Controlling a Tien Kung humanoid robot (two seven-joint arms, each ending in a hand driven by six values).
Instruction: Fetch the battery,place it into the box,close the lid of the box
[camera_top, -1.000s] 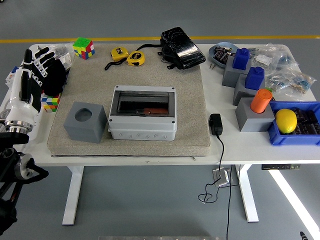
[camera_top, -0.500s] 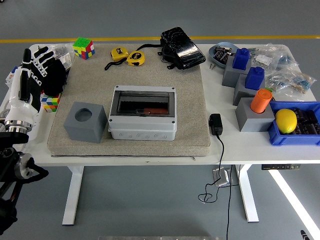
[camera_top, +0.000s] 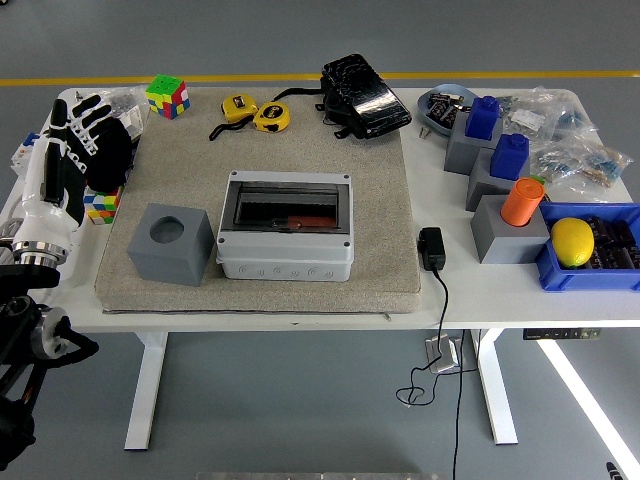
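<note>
I am holding the left hand (camera_top: 72, 135) at the table's (camera_top: 500, 285) left edge, fingers spread, grasping nothing. The box (camera_top: 286, 237) is sitting mid-mat, lid shut, an orange battery (camera_top: 300, 223) lying inside.

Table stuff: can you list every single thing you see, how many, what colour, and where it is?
Box: 1, light grey with a dark see-through lid, middle of the mat.
Mat: 1, beige, covering the table's middle.
Cube with a round hole: 1, grey, left of the box.
Puzzle cubes: 2, many-coloured, one at the far left, one by the mat's left edge.
Tape measures: 2, yellow, far side of the mat.
Pouch: 1, black, far middle.
Grey stands: 3, right side, two topped by blue blocks, one by an orange cylinder.
Lemon: 1, yellow, in the blue bin.
Power adapter: 1, black, right of the mat.
Plastic bags: clear, far right.
Left hand: 1, black and white, fingers spread, left edge.
</note>
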